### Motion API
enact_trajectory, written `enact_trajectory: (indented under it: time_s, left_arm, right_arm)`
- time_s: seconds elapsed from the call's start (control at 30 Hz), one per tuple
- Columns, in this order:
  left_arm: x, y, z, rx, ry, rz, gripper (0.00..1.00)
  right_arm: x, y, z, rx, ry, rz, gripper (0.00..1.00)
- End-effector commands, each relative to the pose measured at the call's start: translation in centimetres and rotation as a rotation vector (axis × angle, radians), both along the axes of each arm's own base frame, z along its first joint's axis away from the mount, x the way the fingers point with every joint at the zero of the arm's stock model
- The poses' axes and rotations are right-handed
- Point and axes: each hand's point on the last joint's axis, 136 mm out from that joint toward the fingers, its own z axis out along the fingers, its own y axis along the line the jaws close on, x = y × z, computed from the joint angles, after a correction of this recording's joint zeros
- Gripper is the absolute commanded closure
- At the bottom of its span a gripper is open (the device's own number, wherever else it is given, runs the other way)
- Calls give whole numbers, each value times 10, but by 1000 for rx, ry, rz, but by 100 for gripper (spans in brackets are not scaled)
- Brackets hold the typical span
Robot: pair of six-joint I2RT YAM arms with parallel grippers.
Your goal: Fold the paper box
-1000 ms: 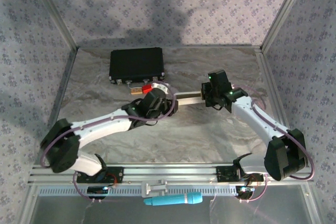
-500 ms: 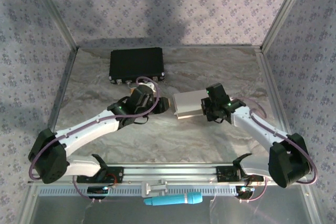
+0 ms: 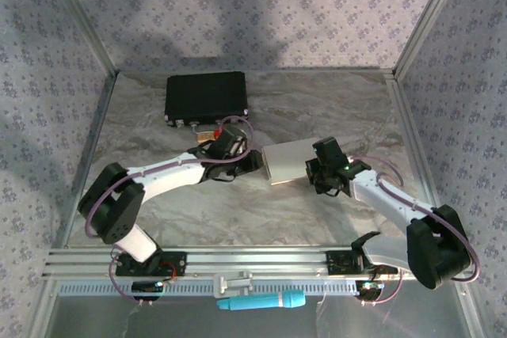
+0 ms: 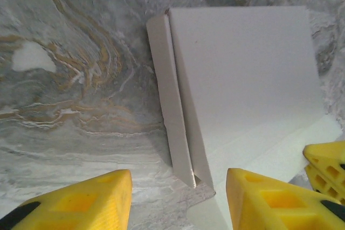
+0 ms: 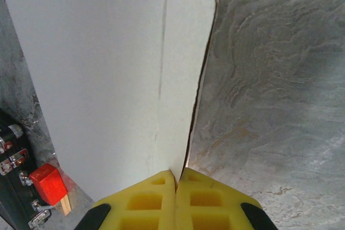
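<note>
Lying near the middle of the grey marbled table (image 3: 158,195) in the top external view, the thin white cardboard paper box (image 3: 287,161) rests flat between the two arms. The left gripper (image 3: 255,161) sits just at the box's 9 o'clock edge, and the right gripper (image 3: 314,170) meets its 3 o'clock edge. A black rectangular case (image 3: 206,97) stands well apart at the box's 11 o'clock.

From the left wrist, the left gripper (image 4: 178,202) has its yellow fingers (image 4: 86,200) spread wide, touching nothing. The paper box (image 4: 242,74) lies at 1 o'clock, with a narrow side flap (image 4: 170,100) folded along its 9 o'clock edge. Yellow fingertips of the right gripper (image 4: 326,166) show at 4 o'clock.

From the right wrist, the right gripper (image 5: 176,187) is pressed together, pinching a strip-like flap (image 5: 183,68) of the paper box (image 5: 97,79). A small red block (image 5: 47,182) and the black case (image 5: 11,195) sit at 8 o'clock.
</note>
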Motion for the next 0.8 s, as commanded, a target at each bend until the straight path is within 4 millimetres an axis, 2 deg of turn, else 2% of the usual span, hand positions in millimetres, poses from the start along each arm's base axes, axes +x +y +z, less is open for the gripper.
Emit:
enact_trajectory:
  time_s: [0.0, 0.1, 0.3, 0.47, 0.67, 0.77]
  left_arm:
    - [9, -21, 13, -86, 4, -5, 50]
    - [13, -34, 8, -110, 24, -18, 50]
    - [14, -46, -7, -97, 31, -54, 52]
    - [8, -41, -24, -23, 79, -64, 53]
    - [3, -53, -30, -24, 105, -100, 58]
    - [0, -51, -39, -5, 116, -107, 63]
  right_arm:
    - [-17, -9, -18, -50, 95, 23, 96]
    - [-23, -10, -19, -60, 134, 44, 87]
    - [-23, -13, -6, -98, 152, 119, 64]
    - [-24, -16, 9, -122, 159, 200, 48]
    - [-34, -35, 39, -215, 137, 310, 39]
    - [-30, -48, 54, -259, 80, 360, 38]
